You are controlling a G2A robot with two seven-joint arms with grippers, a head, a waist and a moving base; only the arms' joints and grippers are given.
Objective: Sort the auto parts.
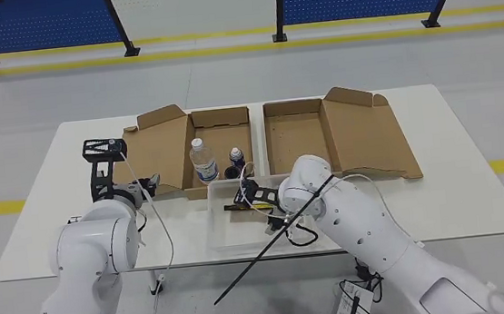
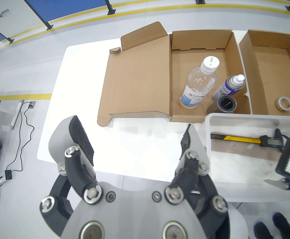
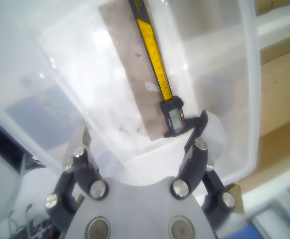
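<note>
Table [image 1: 474, 190] is a white one, with two open cardboard boxes side by side at the back. Left box [image 2: 199, 38] has the bottles in it, right box [image 1: 296, 144] is mostly bare cardboard. Right in front of where they meet sits a clear plastic bin [image 2: 238, 115], touching or nearly touching both.

Left gripper [image 2: 131, 126] hangs over bare table beside the bin, near the left box's flattened flap, claw spread wide and holding nothing. Right gripper [image 3: 142, 122] is down over the bin, also spread wide and gripping nothing, with one finger just beside the display end of the caliper.

That caliper [image 3: 156, 58], yellow scale and black head, lies flat on the bin floor along the box-side wall.

In the left box: a clear bottle [image 2: 197, 86] with a white cap, a purple spray can [image 2: 228, 87] next to it, and a black round canister [image 2: 226, 104] in the near corner. Small pale ring [image 2: 283, 103] sits in the right box near the bin.
</note>
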